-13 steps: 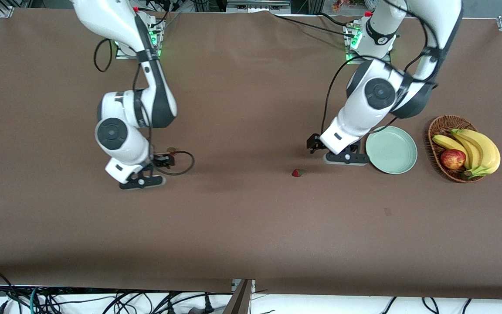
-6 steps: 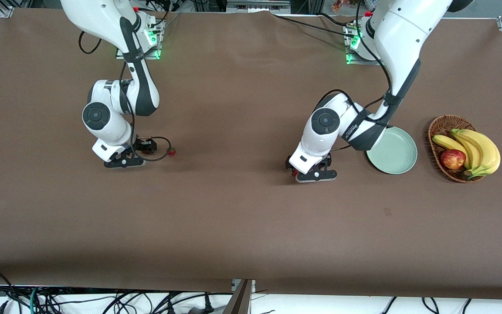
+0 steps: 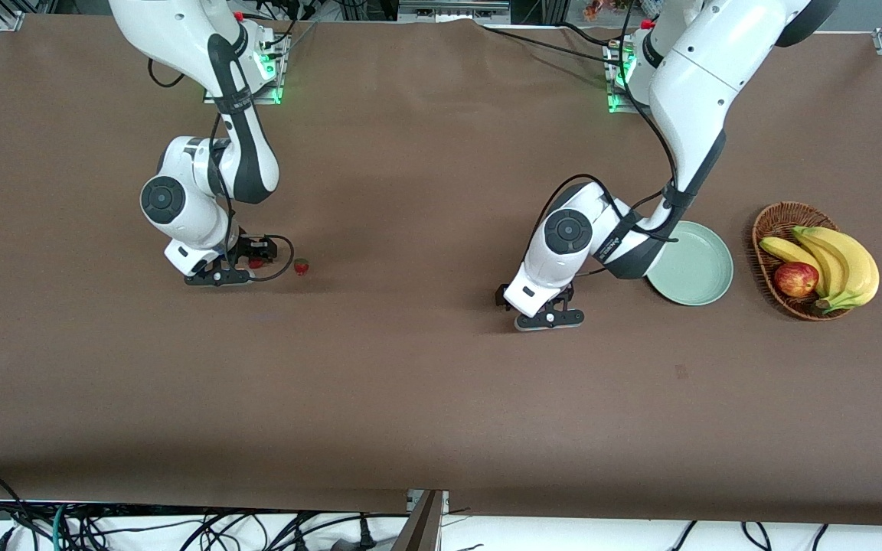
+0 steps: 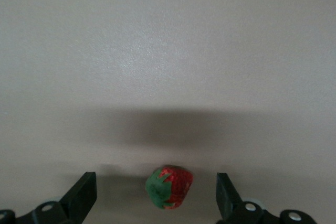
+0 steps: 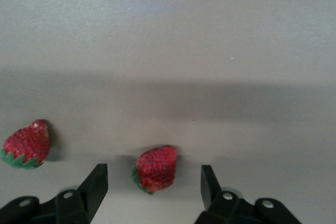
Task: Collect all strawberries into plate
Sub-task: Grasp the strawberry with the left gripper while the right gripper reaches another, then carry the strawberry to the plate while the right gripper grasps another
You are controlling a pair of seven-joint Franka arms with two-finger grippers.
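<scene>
Strawberries, tiny and red with green caps: from the front one (image 3: 301,266) lies on the brown table (image 3: 426,398), well apart from my empty mint-green round plate (image 3: 697,272). My left gripper (image 4: 157,200) straddles a berry (image 4: 169,187), fingers wide. My right gripper (image 5: 154,187) brackets another (image 5: 155,169), not yet touching; a third (image 5: 27,144) lies beside.

Brown table (image 3: 410,398): strawberries (image 3: 301,266), mint plate (image 3: 697,268), wicker basket (image 3: 774,222).
</scene>
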